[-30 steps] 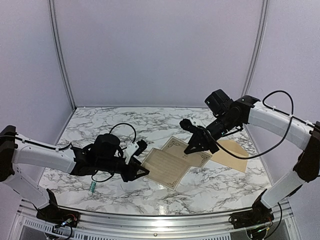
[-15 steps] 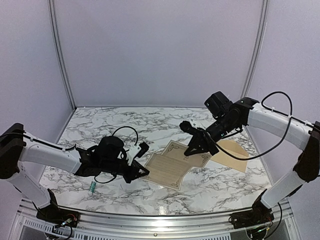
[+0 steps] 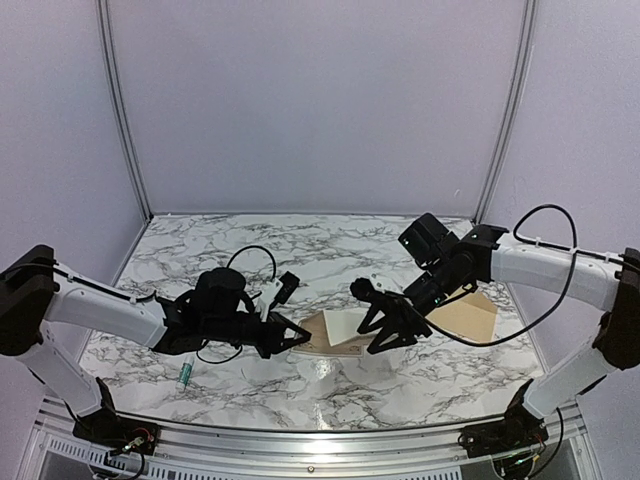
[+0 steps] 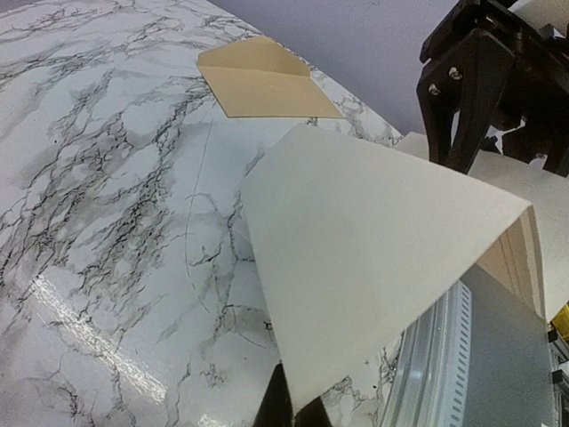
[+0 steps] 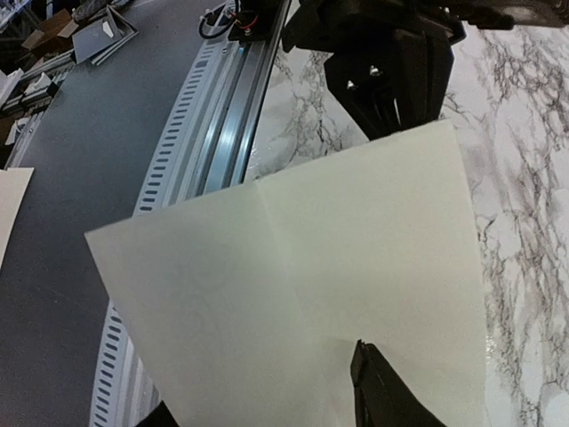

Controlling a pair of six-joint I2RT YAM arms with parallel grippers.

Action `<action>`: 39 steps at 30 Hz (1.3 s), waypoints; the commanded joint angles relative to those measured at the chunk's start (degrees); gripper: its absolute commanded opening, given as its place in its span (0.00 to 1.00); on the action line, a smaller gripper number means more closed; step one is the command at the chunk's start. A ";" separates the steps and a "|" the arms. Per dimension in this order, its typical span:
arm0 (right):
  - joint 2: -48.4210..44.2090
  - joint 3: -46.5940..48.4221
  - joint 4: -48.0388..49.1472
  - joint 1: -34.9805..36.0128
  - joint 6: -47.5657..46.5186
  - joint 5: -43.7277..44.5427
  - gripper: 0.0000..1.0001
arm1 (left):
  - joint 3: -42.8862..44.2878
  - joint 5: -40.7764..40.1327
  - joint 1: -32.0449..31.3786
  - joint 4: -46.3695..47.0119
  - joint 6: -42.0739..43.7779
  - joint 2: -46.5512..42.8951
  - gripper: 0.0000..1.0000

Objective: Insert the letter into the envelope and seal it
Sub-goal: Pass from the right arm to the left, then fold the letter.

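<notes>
Left end effector [image 4: 289, 405] is fully closed on a corner of the letter [image 4: 373, 258]; right end effector [image 3: 383, 336] is held part-open astride its edge. The envelope [image 3: 465, 315] is laid flat on the desk [image 3: 250, 250] at 3 o'clock

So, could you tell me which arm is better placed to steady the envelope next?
Probably the right: the right gripper is open with the envelope lying close beside it, while the left gripper is shut on a corner of the letter.

The arms [image 3: 105, 312] have white links, black joints and looping black cables [image 3: 250, 247], and the left gripper [image 3: 303, 343] and right gripper [image 3: 370, 342] are black.
</notes>
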 commanded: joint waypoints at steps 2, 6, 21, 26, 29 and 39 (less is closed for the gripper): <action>0.84 2.43 3.60 0.78 3.99 -0.72 0.53 | 0.62 4.54 0.20 3.61 -2.62 1.87 0.00; 0.40 6.07 -0.54 0.80 2.94 -2.00 0.58 | 0.55 5.30 0.20 3.87 -3.16 1.90 0.00; -0.87 17.96 -12.65 -4.58 -1.69 2.36 0.70 | -1.73 1.12 0.20 3.89 -0.04 -1.53 0.00; -0.32 13.05 -5.77 -3.70 -0.98 9.78 0.70 | -1.14 3.09 0.20 3.88 -0.49 -1.59 0.00; -0.40 9.32 -3.00 -0.51 -1.06 13.14 0.70 | -1.11 3.11 0.20 3.88 -0.94 -1.62 0.00; -4.54 -2.93 7.67 7.63 0.63 24.92 0.94 | -0.21 -0.94 0.19 3.47 -6.67 0.57 0.00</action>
